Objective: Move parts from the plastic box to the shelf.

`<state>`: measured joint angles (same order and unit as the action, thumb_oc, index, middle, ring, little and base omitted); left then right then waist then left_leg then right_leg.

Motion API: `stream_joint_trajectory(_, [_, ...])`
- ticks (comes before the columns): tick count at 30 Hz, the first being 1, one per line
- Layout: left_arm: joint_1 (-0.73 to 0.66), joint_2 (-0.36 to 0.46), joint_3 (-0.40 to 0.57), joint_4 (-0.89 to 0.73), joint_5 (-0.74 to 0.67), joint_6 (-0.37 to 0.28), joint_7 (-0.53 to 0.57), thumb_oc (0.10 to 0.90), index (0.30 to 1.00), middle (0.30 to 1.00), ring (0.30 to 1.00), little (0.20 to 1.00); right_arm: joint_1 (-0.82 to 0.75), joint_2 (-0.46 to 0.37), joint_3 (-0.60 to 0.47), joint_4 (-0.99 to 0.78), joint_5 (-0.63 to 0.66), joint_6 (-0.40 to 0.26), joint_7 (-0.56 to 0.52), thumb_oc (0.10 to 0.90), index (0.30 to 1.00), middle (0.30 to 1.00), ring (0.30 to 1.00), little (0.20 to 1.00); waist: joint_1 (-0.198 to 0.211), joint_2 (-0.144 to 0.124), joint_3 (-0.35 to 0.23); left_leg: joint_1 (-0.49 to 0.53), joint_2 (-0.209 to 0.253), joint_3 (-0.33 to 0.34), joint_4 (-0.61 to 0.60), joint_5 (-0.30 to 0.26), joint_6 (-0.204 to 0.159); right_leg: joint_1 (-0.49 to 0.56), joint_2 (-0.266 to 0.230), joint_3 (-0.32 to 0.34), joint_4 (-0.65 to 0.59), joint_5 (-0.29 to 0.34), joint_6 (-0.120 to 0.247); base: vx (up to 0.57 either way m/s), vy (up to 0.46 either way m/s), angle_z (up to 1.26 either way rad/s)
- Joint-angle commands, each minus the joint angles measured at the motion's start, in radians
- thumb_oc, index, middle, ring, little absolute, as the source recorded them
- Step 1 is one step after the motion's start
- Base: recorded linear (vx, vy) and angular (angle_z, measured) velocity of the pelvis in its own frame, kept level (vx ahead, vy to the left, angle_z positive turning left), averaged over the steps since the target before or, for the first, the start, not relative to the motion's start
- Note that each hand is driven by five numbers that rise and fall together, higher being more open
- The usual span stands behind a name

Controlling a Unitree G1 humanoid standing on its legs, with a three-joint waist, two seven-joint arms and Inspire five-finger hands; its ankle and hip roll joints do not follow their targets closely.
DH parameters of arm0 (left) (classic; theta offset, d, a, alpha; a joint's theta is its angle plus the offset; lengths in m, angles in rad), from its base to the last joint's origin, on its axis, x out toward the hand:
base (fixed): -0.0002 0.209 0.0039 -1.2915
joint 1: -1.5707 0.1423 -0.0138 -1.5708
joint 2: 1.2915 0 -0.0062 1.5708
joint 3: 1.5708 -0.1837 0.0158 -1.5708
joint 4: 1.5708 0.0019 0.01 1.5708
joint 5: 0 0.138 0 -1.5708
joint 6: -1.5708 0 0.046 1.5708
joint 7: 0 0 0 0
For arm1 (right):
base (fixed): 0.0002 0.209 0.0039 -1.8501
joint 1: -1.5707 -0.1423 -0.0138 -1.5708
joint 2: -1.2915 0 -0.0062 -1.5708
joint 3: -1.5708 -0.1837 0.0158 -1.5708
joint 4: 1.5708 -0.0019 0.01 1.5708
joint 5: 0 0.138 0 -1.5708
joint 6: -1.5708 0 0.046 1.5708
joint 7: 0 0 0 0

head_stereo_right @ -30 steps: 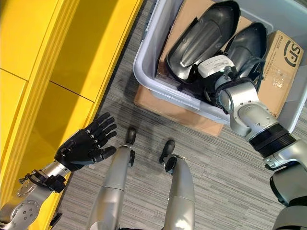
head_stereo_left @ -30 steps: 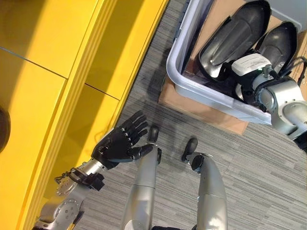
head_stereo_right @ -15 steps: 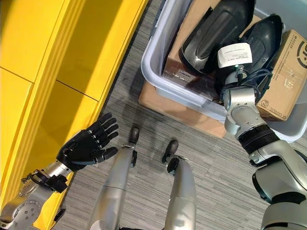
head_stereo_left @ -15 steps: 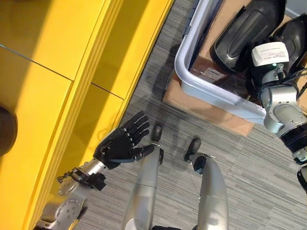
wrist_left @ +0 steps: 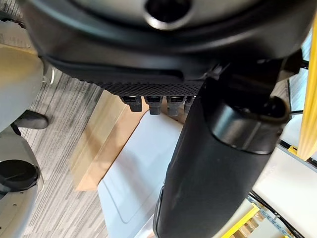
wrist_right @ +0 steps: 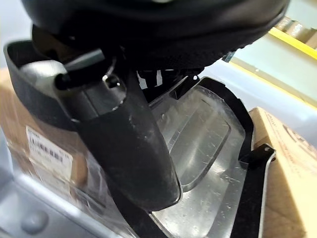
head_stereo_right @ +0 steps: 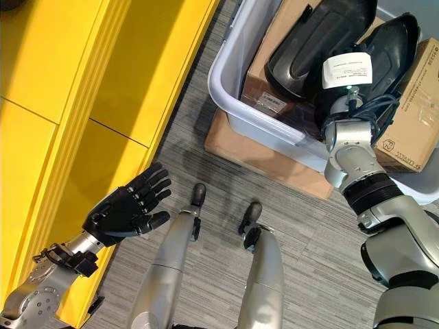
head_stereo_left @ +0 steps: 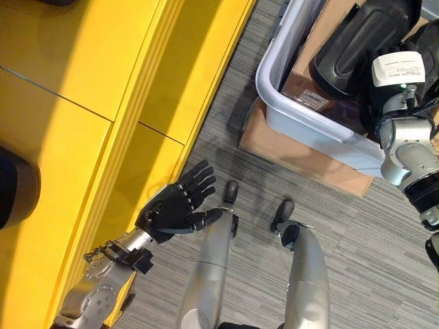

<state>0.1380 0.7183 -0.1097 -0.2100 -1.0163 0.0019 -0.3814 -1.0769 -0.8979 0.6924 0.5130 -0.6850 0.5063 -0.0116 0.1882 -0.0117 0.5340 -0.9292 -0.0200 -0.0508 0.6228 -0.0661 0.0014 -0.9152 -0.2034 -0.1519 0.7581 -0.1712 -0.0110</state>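
The left hand (head_stereo_left: 170, 209) hangs palm-up over the grey carpet floor (head_stereo_left: 370, 240), just beside the yellow shelf (head_stereo_left: 82, 89), with its fingers (head_stereo_left: 199, 181) spread straight and nothing in them. A dark rounded object (head_stereo_left: 15, 195) sits on the shelf at the view's left edge, well apart from the hand.

The grey plastic box (head_stereo_right: 236, 96) stands on a cardboard carton on the floor, ahead and to the right. Inside it lie two black shell-shaped parts side by side: the left part (head_stereo_right: 322, 41) and the right part (head_stereo_right: 401, 48), along with brown cardboard cartons (head_stereo_right: 411, 127).

The right arm reaches down into the box between the two parts. The right hand (wrist_right: 124, 129) shows in its own wrist view, its thumb lying over the glossy hollow of one black part; whether its fingers are open or closed round anything cannot be told, as they are hidden behind the hand's bulk.
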Motion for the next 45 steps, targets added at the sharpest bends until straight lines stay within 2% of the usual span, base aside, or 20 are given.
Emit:
stream_joint_trajectory(1, [0.037, -0.097, 0.001, -0.175, -0.041, -0.040, -0.044, 0.900, 1.000, 1.000, 1.000, 1.000, -0.118, -0.205, -0.076, 0.018, 0.023, 0.144, -0.075, 0.900, 1.000, 1.000, 1.000, 1.000, -0.055, 0.089, -0.014, 0.078, 0.139, -0.054, -0.084, -0.046, -0.029, 0.047, 0.030, 0.073, -0.077, -0.016, 0.013, -0.07, 0.057, -0.01])
stream_joint_trajectory(4, [0.039, -0.104, 0.006, -0.182, -0.048, -0.036, -0.030, 0.900, 1.000, 1.000, 1.000, 1.000, -0.053, -0.219, -0.147, -0.089, 0.018, 0.161, -0.097, 0.900, 1.000, 1.000, 1.000, 1.000, -0.070, 0.086, -0.014, 0.088, 0.140, -0.046, -0.090, -0.047, -0.029, 0.049, 0.033, 0.082, -0.084, -0.011, 0.016, -0.03, 0.053, -0.03])
stream_joint_trajectory(7, [0.049, -0.116, 0.014, -0.190, -0.057, -0.042, -0.016, 0.900, 1.000, 1.000, 1.000, 1.000, 0.058, -0.227, -0.261, -0.245, 0.045, 0.183, -0.105, 0.900, 1.000, 1.000, 1.000, 1.000, -0.096, 0.082, -0.014, 0.103, 0.142, -0.035, -0.094, -0.052, -0.029, 0.055, 0.037, 0.095, -0.095, -0.007, 0.019, 0.00, 0.073, -0.06])
stream_joint_trajectory(9, [0.052, -0.126, 0.019, -0.195, -0.063, -0.048, 0.003, 0.900, 1.000, 1.000, 1.000, 1.000, 0.170, -0.214, -0.361, -0.357, 0.071, 0.192, -0.151, 0.900, 1.000, 1.000, 1.000, 1.000, -0.115, 0.079, -0.014, 0.118, 0.146, -0.022, -0.101, -0.054, -0.028, 0.060, 0.039, 0.104, -0.101, -0.004, 0.021, 0.00, 0.061, -0.07])
stream_joint_trajectory(13, [0.043, -0.133, 0.015, -0.195, -0.070, -0.048, 0.023, 0.900, 1.000, 1.000, 1.000, 1.000, 0.256, -0.181, -0.452, -0.435, 0.165, 0.201, -0.274, 0.900, 1.000, 1.000, 1.000, 1.000, -0.131, 0.076, -0.014, 0.130, 0.148, -0.012, -0.104, -0.057, -0.028, 0.064, 0.043, 0.115, -0.106, -0.002, 0.023, 0.00, 0.039, -0.12])
stream_joint_trajectory(19, [0.026, -0.154, 0.003, -0.192, -0.066, -0.056, 0.043, 0.900, 1.000, 1.000, 1.000, 1.000, 0.382, -0.096, -0.606, -0.543, 0.342, 0.133, -0.515, 0.900, 1.000, 1.000, 1.000, 1.000, -0.159, 0.073, -0.014, 0.161, 0.153, 0.004, -0.116, -0.064, -0.027, 0.083, 0.049, 0.130, -0.126, 0.005, 0.028, -0.01, 0.035, -0.08])
stream_joint_trajectory(23, [0.011, -0.173, -0.012, -0.192, -0.054, -0.068, 0.067, 0.900, 1.000, 1.000, 1.000, 1.000, 0.456, -0.032, -0.674, -0.619, 0.371, 0.096, -0.583, 0.900, 1.000, 1.000, 1.000, 1.000, -0.177, 0.075, -0.014, 0.177, 0.153, 0.015, -0.122, -0.069, -0.026, 0.091, 0.053, 0.140, -0.136, 0.009, 0.031, -0.02, 0.048, -0.15])
stream_joint_trajectory(26, [-0.002, -0.190, -0.025, -0.191, -0.048, -0.077, 0.094, 0.900, 1.000, 1.000, 1.000, 1.000, 0.483, 0.006, -0.690, -0.676, 0.378, 0.063, -0.606, 0.900, 1.000, 1.000, 1.000, 1.000, -0.190, 0.079, -0.014, 0.193, 0.153, 0.025, -0.134, -0.067, -0.027, 0.096, 0.057, 0.151, -0.147, 0.014, 0.033, -0.02, 0.060, -0.16])
stream_joint_trajectory(30, [-0.021, -0.204, -0.036, -0.184, -0.039, -0.084, 0.114, 0.900, 1.000, 1.000, 1.000, 1.000, 0.496, 0.031, -0.693, -0.755, 0.355, 0.019, -0.561, 0.900, 1.000, 1.000, 1.000, 1.000, -0.204, 0.080, -0.014, 0.208, 0.155, 0.034, -0.148, -0.064, -0.031, 0.101, 0.060, 0.161, -0.163, 0.024, 0.038, -0.03, 0.051, -0.08])
stream_joint_trajectory(33, [-0.031, -0.210, -0.042, -0.182, -0.033, -0.086, 0.126, 0.900, 1.000, 1.000, 1.000, 1.000, 0.474, 0.035, -0.664, -0.789, 0.323, 0.027, -0.505, 0.900, 1.000, 1.000, 1.000, 1.000, -0.206, 0.082, -0.014, 0.213, 0.158, 0.039, -0.158, -0.060, -0.035, 0.104, 0.059, 0.164, -0.174, 0.028, 0.037, -0.03, 0.027, -0.05])
stream_joint_trajectory(39, [-0.036, -0.219, -0.054, -0.182, -0.023, -0.100, 0.131, 0.900, 1.000, 1.000, 1.000, 1.000, 0.473, 0.060, -0.617, -0.852, 0.335, -0.020, -0.459, 0.900, 1.000, 1.000, 1.000, 1.000, -0.210, 0.082, -0.014, 0.230, 0.162, 0.042, -0.179, -0.052, -0.039, 0.107, 0.062, 0.169, -0.186, 0.039, 0.041, -0.03, 0.017, 0.00])
stream_joint_trajectory(41, [-0.039, -0.226, -0.063, -0.178, -0.019, -0.113, 0.134, 0.900, 1.000, 1.000, 1.000, 1.000, 0.461, 0.080, -0.583, -0.876, 0.334, -0.073, -0.450, 0.900, 1.000, 1.000, 1.000, 1.000, -0.210, 0.085, -0.014, 0.246, 0.164, 0.046, -0.194, -0.049, -0.039, 0.118, 0.061, 0.171, -0.200, 0.044, 0.041, -0.04, 0.053, -0.01])
stream_joint_trajectory(45, [-0.051, -0.233, -0.073, -0.176, -0.018, -0.119, 0.144, 0.900, 1.000, 1.000, 1.000, 1.000, 0.434, 0.107, -0.537, -0.922, 0.332, -0.113, -0.441, 0.900, 1.000, 1.000, 1.000, 1.000, -0.209, 0.091, -0.014, 0.265, 0.157, 0.046, -0.207, -0.046, -0.038, 0.131, 0.060, 0.178, -0.214, 0.051, 0.042, -0.04, 0.060, -0.02])
